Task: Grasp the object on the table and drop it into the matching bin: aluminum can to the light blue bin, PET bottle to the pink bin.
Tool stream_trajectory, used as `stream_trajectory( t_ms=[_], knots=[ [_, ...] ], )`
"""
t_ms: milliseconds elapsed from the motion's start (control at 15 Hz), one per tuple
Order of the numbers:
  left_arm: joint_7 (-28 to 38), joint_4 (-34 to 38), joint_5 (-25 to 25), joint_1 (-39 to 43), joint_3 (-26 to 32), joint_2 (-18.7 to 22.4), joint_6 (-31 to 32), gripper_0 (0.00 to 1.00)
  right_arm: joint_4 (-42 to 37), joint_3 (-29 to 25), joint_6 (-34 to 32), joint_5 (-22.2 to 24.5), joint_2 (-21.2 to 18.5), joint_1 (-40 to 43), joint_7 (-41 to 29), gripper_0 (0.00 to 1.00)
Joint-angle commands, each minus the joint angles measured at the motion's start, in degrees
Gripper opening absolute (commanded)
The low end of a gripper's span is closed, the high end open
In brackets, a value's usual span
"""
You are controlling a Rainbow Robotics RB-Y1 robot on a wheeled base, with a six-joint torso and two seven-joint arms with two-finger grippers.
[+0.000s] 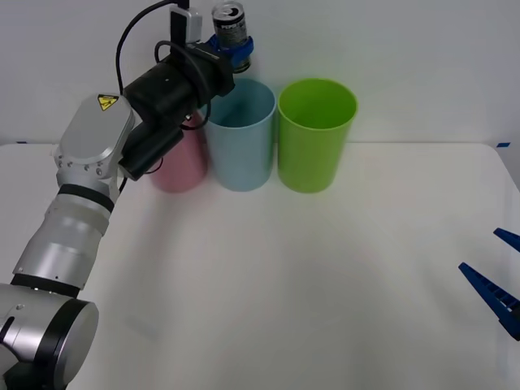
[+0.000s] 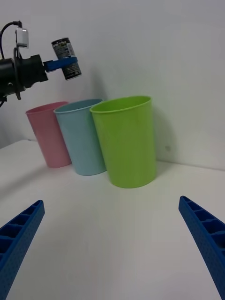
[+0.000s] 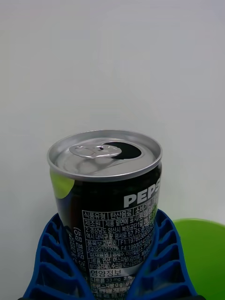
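The left claw (image 1: 235, 50) grips the aluminum can (image 1: 230, 26) upright in the air, just above the light blue bin (image 1: 240, 134). The pink bin (image 1: 183, 162) stands beside that bin. The right claw (image 2: 112, 243) rests open, well away from it, over the tabletop (image 1: 284, 276).

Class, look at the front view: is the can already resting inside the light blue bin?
No, the left gripper holds the can in the air above the light blue bin.
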State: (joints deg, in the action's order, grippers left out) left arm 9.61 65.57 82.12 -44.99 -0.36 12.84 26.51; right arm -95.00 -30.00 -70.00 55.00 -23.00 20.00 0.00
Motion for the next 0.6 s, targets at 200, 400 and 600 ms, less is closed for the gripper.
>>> stream_trajectory(
  t_ms=[200,400,600],
  knots=[
    [-0.3,0.0,0.4,0.0,-0.1,-0.4,0.0,0.03,0.0,0.0,0.0,0.0,0.0,0.0,0.0,1.0],
    [-0.4,0.1,0.1,0.0,0.0,-0.4,0.0,0.28,0.0,0.0,0.0,0.0,0.0,0.0,0.0,1.0],
    [-0.5,0.0,-0.6,0.1,0.0,-0.4,-0.1,1.0,0.0,0.0,0.0,0.0,0.0,0.0,0.0,1.0]
  ],
)
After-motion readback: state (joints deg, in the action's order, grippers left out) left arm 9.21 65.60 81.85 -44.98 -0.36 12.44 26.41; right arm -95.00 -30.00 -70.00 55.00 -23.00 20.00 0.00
